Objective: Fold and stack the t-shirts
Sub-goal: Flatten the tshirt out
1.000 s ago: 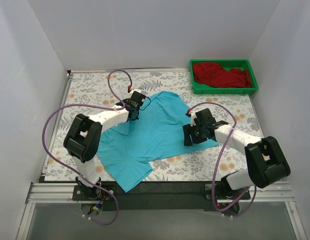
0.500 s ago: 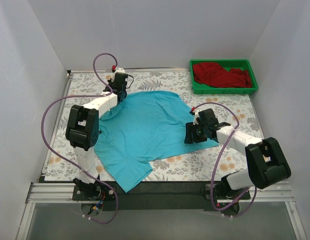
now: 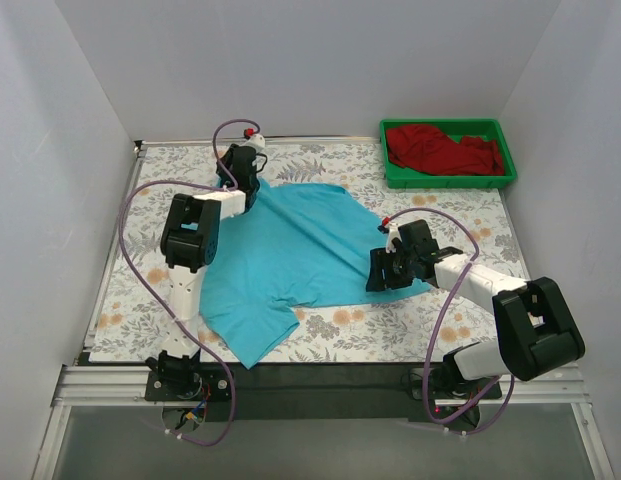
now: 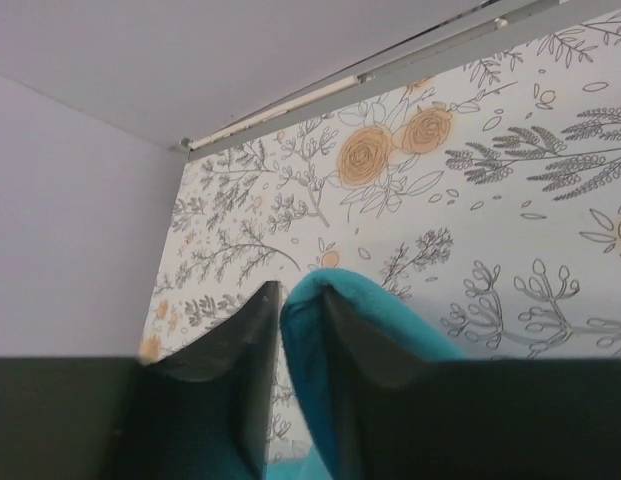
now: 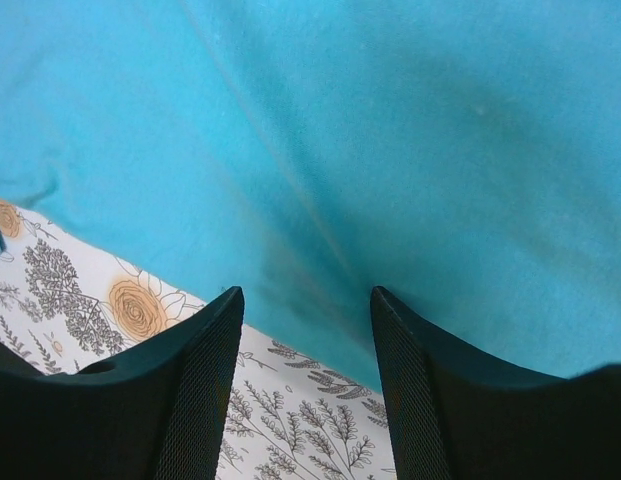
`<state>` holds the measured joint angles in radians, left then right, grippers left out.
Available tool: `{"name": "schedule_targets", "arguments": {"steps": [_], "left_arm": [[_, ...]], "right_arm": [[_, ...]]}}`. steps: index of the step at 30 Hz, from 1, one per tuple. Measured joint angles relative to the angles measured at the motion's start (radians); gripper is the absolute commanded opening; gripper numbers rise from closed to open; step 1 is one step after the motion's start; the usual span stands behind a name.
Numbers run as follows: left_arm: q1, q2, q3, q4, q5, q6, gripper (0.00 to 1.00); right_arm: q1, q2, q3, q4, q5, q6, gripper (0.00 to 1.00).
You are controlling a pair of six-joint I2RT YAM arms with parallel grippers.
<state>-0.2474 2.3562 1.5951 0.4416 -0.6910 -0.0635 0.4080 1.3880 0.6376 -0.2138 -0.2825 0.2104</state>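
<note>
Slack is the worry: the right gripper (image 5: 305, 300) stands half-wide over the thin, limp hem of the turquoise t-shirt (image 3: 290, 250), mid-frame on the floral desk (image 3: 470, 215), and may catch nothing. Farther off, the left gripper (image 4: 300, 300) narrowly pinches a soft fold that could slip. The dark red t-shirt (image 3: 440, 150) lies crumpled in the rigid green tray (image 3: 450, 181), upper right.

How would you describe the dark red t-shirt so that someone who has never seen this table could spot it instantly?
Find the flower-patterned table, then its far right corner, where a green tray sits. The dark red t-shirt lies crumpled inside that tray. The only other garment, a turquoise t-shirt, is spread out mid-table, outside the tray.
</note>
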Motion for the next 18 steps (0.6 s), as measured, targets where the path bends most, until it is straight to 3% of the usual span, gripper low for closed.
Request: {"name": "schedule_targets", "arguments": {"steps": [1, 5, 11, 14, 18], "left_arm": [[-0.002, 0.023, 0.012, 0.025, 0.0, 0.027, 0.41], [0.0, 0.089, 0.063, 0.067, -0.009, 0.076, 0.62], [0.006, 0.117, 0.207, -0.067, -0.06, -0.046, 0.67], [0.008, 0.081, 0.269, -0.241, -0.056, -0.226, 0.8], [0.005, -0.083, 0.232, -0.529, 0.002, -0.516, 0.82]], "right_arm": [[0.0, 0.0, 0.0, -0.001, -0.005, 0.0, 0.52], [0.003, -0.005, 0.0, -0.015, -0.023, 0.003, 0.53], [0.016, -0.041, 0.001, -0.106, -0.016, 0.0, 0.53], [0.018, -0.05, 0.021, -0.156, 0.007, -0.005, 0.53], [0.018, -0.042, 0.091, -0.18, 0.035, -0.017, 0.53]]}}
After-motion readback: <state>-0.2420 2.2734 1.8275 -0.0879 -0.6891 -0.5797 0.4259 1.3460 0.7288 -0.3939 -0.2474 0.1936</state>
